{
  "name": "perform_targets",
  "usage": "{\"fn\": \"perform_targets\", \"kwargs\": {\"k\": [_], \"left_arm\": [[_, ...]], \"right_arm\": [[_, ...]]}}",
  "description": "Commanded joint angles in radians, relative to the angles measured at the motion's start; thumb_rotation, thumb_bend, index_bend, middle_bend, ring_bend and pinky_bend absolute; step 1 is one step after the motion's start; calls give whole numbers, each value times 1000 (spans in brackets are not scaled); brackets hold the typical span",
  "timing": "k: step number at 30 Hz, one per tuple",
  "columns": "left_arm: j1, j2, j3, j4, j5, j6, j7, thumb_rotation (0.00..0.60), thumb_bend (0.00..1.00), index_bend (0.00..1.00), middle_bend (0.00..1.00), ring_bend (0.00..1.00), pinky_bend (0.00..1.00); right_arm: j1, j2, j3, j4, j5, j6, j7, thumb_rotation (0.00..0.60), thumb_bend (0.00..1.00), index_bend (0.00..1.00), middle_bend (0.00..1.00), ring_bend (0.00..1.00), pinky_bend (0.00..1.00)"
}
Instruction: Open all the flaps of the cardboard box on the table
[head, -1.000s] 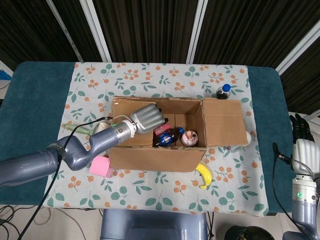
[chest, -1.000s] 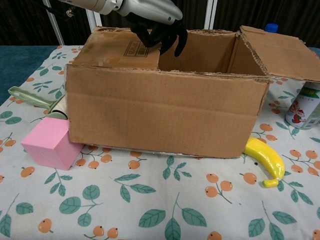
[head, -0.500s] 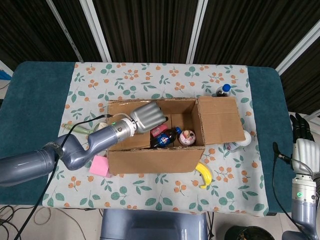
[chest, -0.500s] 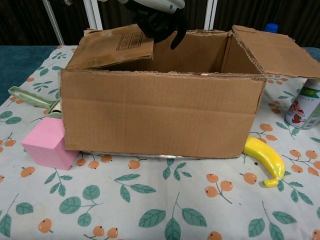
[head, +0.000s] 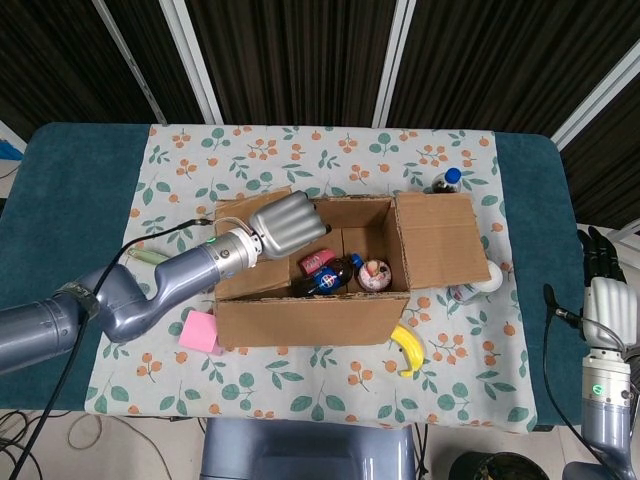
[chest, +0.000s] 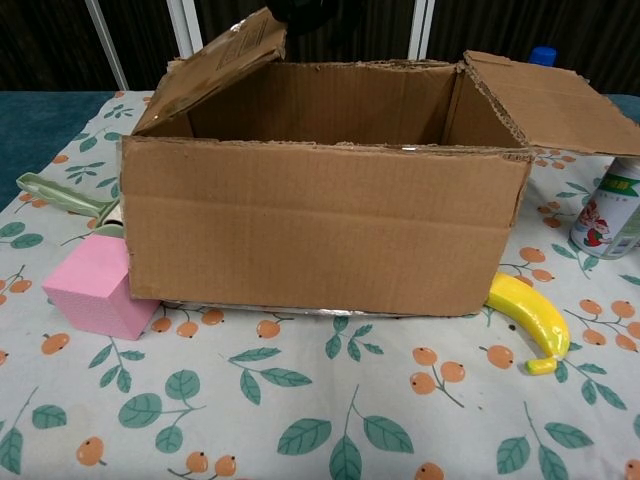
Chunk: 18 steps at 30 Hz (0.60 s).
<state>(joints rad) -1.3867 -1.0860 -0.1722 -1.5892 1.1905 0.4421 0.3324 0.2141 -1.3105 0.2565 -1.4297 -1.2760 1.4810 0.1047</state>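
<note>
Left hand (head: 285, 222): fingers curled under the left flap (chest: 215, 70), which is raised halfway.
Right hand (head: 603, 283): fingers extended, nothing held.
Risk: the flap could be dropped shut (fingers slipping off).

Your head view looks steeply down on the cardboard box (head: 340, 265) from high up; your chest view faces its front wall, low and close. Both share the box.
</note>
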Motion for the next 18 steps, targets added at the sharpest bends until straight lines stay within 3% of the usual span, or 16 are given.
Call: {"fn": "perform_targets", "kwargs": {"k": [1,18], "left_arm": [[7,37,3,-35,-5,4,-2,600,1000,425,644,455,489],[65,248,0,-214,23,49,-14,600,1000,426,646,456,489]], "right_arm": [[-1,-1,1,-1,-1,1,0,600,409,0,0,0,242],[-7,-3,3,-4,-6,-3,8,600,410,0,0,0,242]]}}
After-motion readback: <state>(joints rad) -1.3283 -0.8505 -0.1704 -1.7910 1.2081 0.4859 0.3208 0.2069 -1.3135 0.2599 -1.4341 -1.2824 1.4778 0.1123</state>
